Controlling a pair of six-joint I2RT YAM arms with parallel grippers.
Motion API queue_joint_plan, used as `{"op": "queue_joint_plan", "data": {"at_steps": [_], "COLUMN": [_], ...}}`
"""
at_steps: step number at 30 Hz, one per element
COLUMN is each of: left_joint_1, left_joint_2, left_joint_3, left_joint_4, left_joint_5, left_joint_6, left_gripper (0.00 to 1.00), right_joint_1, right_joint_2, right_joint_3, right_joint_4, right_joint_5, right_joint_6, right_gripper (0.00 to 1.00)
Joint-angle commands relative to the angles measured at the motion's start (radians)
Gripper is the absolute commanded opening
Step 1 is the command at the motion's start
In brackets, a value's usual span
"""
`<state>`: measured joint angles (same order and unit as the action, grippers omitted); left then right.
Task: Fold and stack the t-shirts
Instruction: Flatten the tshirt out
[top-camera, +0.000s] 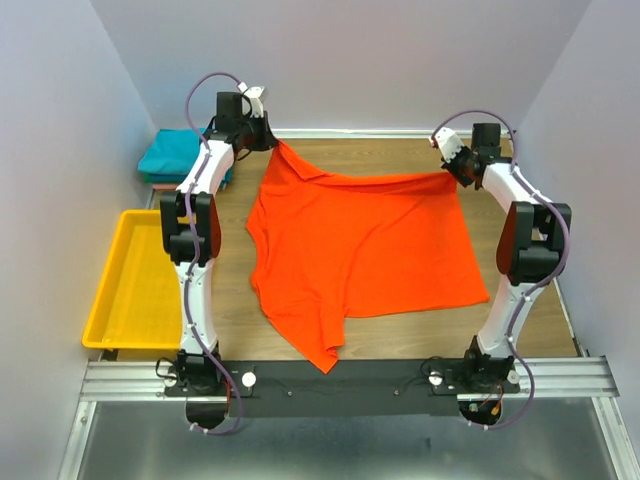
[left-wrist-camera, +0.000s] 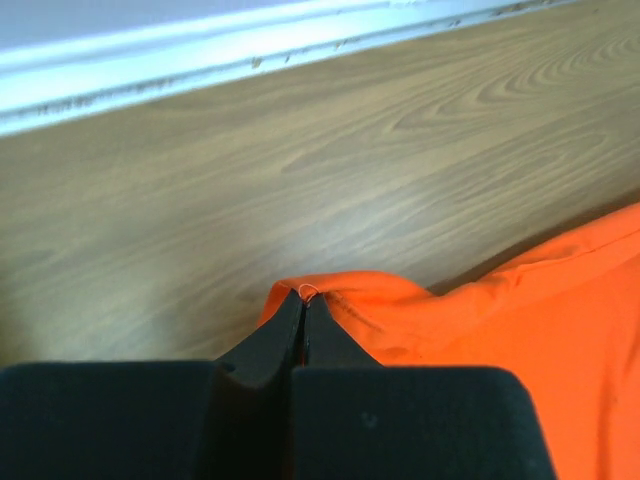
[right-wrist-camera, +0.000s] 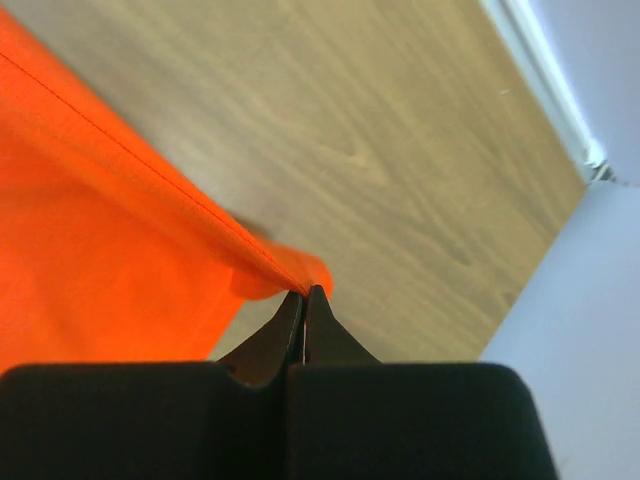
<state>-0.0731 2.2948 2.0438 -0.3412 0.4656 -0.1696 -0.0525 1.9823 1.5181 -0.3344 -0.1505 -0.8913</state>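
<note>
The orange-red t-shirt (top-camera: 360, 250) lies spread out on the wooden table (top-camera: 238, 310), in the middle, between the two arms; one pointed bit of it reaches the near edge. The left gripper (left-wrist-camera: 303, 300) is at the far left corner of the shirt; its jaws are pressed together on a small fold of the cloth. The right gripper (right-wrist-camera: 304, 295) is at the far right corner; its jaws are pinched tight on the hem there. The far edge of the shirt runs pulled between the two of them; the rest has soft wrinkles in it. A teal t-shirt (top-camera: 175, 155) sits at the far left, just past a yellow tray (top-camera: 100, 320). The shirt looks light, soft and floppy; it would likely sag and bunch up if it were lifted from one spot only. The best places to hold it seem to be the corners and the stitched hem, where the cloth is thicker; each pinch is small, so a hard tug might pull the cloth free.
</note>
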Motion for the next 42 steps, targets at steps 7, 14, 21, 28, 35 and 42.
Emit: {"op": "queue_joint_plan", "data": {"at_steps": [7, 14, 21, 28, 35, 42], "left_joint_1": [-0.016, -0.004, -0.005, -0.005, -0.005, 0.001], "left_joint_2": [0.097, 0.056, -0.205, -0.325, -0.199, -0.066], "left_joint_3": [0.159, 0.239, -0.084, -0.396, -0.393, -0.298], "left_joint_4": [0.005, -0.069, -0.318, -0.372, -0.371, -0.378], "left_joint_5": [-0.056, -0.099, -0.013, 0.021, -0.005, -0.172], "left_joint_6": [0.094, 0.203, 0.481, 0.493, 0.463, 0.426], "left_gripper": [0.02, 0.71, 0.63, 0.31, 0.25, 0.18], "right_joint_1": [-0.007, -0.006, -0.006, -0.006, -0.004, -0.004], "right_joint_2": [0.174, 0.205, -0.019, -0.106, -0.097, -0.045], "right_joint_3": [0.203, 0.289, 0.163, -0.011, -0.191, -0.28], "right_joint_4": [0.038, 0.0, -0.377, -0.69, -0.634, -0.531], "right_joint_5": [0.092, 0.249, 0.096, -0.037, -0.006, 0.083], "right_joint_6": [0.058, 0.178, 0.233, 0.224, 0.215, 0.225], "right_gripper": [0.01, 0.66, 0.65, 0.32, 0.23, 0.22]}}
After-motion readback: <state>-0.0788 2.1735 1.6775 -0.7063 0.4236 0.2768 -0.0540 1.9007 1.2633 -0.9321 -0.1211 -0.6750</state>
